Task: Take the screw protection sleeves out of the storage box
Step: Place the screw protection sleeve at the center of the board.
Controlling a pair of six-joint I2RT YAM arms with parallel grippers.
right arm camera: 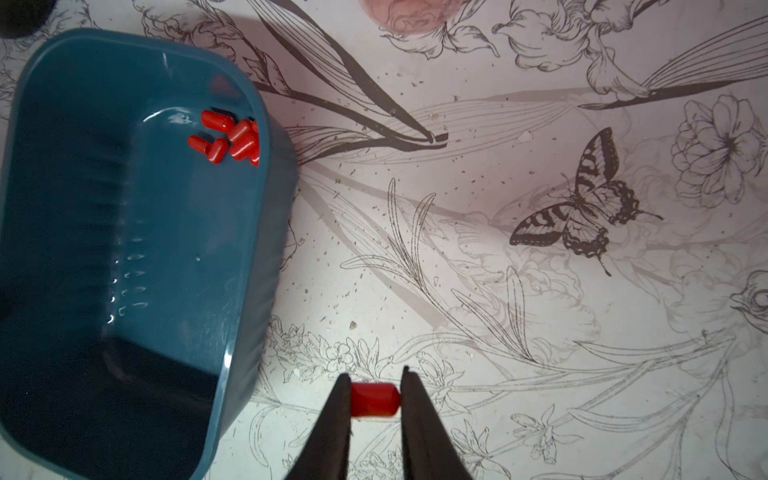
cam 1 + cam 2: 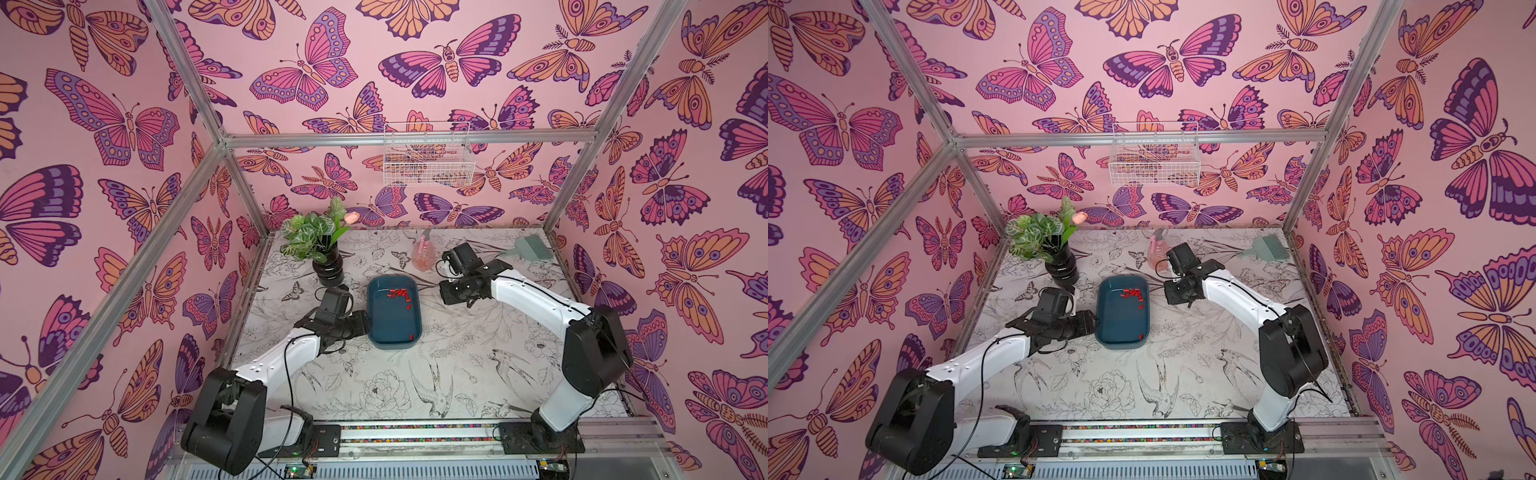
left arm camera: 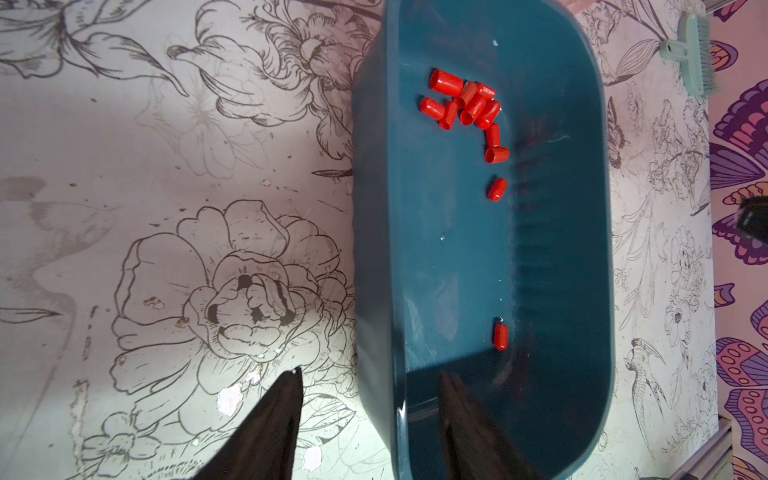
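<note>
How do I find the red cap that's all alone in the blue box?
Find the dark teal storage box in the middle of the flowery table. At its end nearest the robot, in the corner on the robot's right, lies one red sleeve alone. The other sleeves in the box lie toward the far end.

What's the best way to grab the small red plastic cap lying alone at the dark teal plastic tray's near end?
Straight down from above, pinching the red plastic cap end to end. It lies on its side close along the dark teal tray's side wall, so probably no finger fits beside it.
</note>
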